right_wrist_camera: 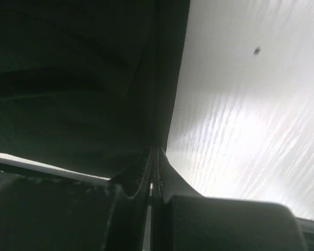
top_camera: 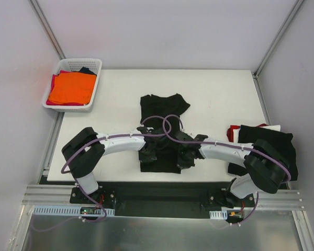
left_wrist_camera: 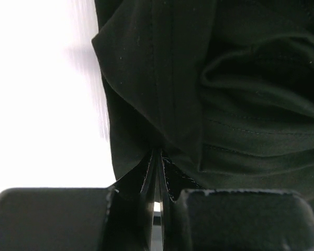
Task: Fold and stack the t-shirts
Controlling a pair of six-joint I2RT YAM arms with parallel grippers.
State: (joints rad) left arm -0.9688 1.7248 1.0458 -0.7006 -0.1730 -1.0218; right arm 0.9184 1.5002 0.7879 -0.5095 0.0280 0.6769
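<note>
A black t-shirt (top_camera: 162, 107) lies partly folded in the middle of the white table (top_camera: 220, 94). Both grippers are down on its near half. My left gripper (top_camera: 149, 146) is shut, pinching the shirt's left edge; in the left wrist view the dark cloth (left_wrist_camera: 225, 104) runs right into the closed fingertips (left_wrist_camera: 158, 154). My right gripper (top_camera: 186, 154) is shut on the shirt's right edge; the right wrist view has cloth (right_wrist_camera: 68, 78) meeting the closed tips (right_wrist_camera: 154, 151), with bare table to the right.
A white lattice basket (top_camera: 81, 61) at the far left corner holds an orange shirt (top_camera: 70, 88) over red cloth. At the table's right edge lies a pile with a black shirt (top_camera: 267, 138) on top and a red one (top_camera: 233, 130) beneath.
</note>
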